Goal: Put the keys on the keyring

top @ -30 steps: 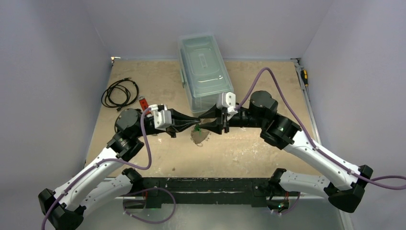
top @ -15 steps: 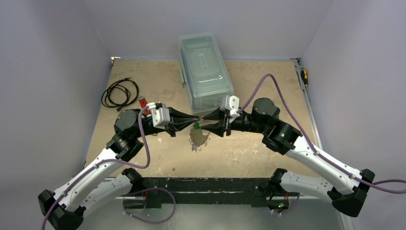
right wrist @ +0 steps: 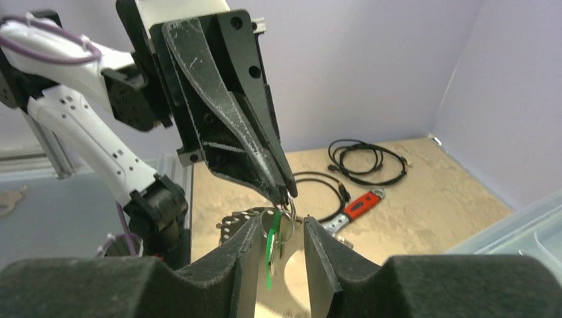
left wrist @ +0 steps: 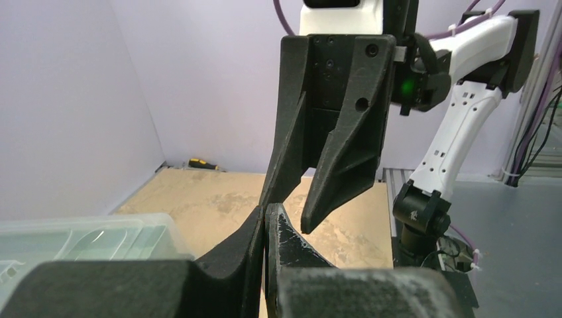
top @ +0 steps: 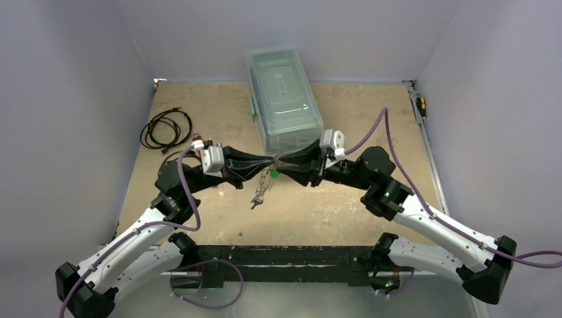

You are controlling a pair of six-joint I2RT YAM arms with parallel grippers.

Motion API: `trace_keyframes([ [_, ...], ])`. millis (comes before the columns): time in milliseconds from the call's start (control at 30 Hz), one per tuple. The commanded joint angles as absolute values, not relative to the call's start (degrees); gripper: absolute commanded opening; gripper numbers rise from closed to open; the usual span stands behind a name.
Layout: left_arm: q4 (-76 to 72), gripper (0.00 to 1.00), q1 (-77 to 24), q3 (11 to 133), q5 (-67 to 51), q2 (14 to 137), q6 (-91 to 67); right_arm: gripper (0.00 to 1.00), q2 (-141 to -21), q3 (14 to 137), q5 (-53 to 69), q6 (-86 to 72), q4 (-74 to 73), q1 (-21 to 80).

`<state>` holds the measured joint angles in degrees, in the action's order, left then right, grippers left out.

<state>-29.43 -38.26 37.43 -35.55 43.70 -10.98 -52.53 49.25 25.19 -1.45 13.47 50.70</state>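
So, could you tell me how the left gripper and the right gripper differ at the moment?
The black two-finger left gripper is shut, pinching the silvery oval keyring, which dangles below it; the black right gripper has its jaws apart. The left holds only that keyring; the bright green-headed key hangs in the right's gap, seemingly ungripped. Both point tip to tip, nearly meeting.

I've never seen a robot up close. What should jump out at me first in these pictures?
Over the middle of the table the left fingers, pinched shut on the dangling keyring, meet the open right fingers tip to tip. A bright green key hangs between the right pair. Behind sits a clear plastic box.
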Motion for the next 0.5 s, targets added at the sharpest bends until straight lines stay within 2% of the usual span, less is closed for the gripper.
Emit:
trace_keyframes([
  [0,-40.0,0.00,-37.9,36.5,-35.2,43.0,-16.3,0.32,-53.2,47.9,26.8,-6.7,24.3,50.7],
  [300,-46.7,0.00,-37.5,34.4,-33.4,43.4,-20.6,0.25,-54.2,47.6,28.3,-8.1,26.2,50.6],
  [467,-48.8,0.00,-37.2,33.6,-33.6,43.6,-21.9,0.24,-55.6,47.8,29.1,-8.4,26.9,50.7],
])
